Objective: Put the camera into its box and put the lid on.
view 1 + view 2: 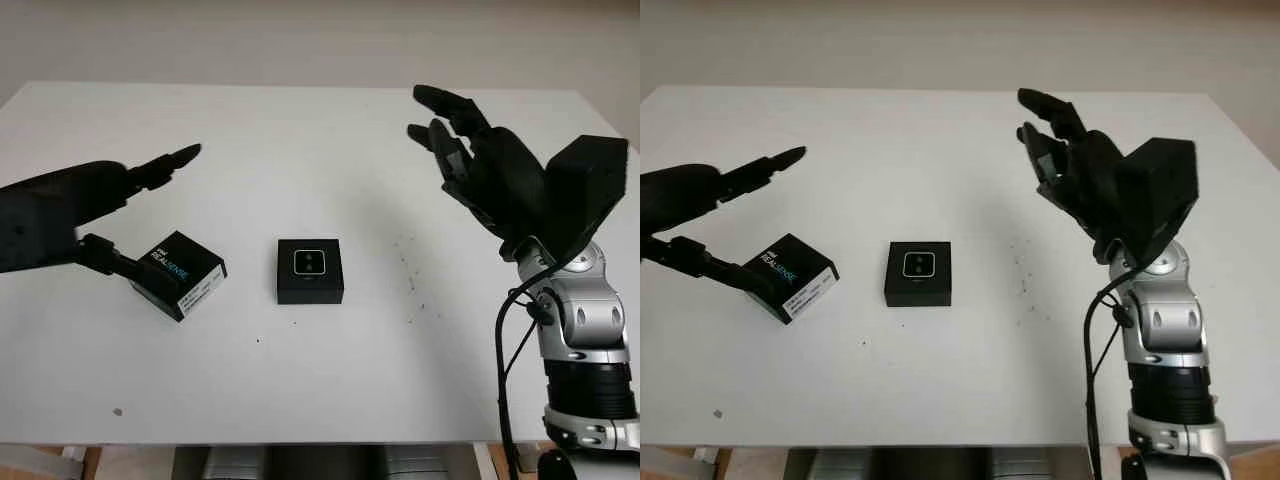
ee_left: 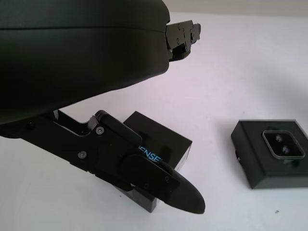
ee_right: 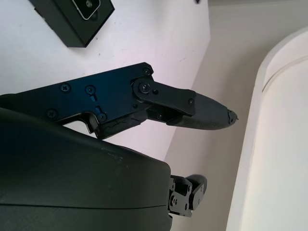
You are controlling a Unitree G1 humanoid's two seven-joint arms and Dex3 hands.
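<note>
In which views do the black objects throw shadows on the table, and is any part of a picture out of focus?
Left eye view: the lid and the box with the camera throw only faint, soft shadows on the white table, so the light is diffuse. Left wrist view: the left hand, open beside the lid, looks soft at its near shell. Right wrist view: the raised, open right hand has a blurred shell too.

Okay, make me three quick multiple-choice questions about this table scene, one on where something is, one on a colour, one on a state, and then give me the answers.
1. Where is the box holding the camera?
A. mid-table
B. far edge
C. off the table

2. What colour is the lid?
A. white
B. black
C. red

3. What is the state of the right robot hand?
A. holding the lid
B. holding the camera
C. open, raised above the table

Answers: 1 A, it sits mid-table, right of the lid. 2 B, black with REALSENSE lettering. 3 C, it holds nothing; the left robot hand is at the lid.
</note>
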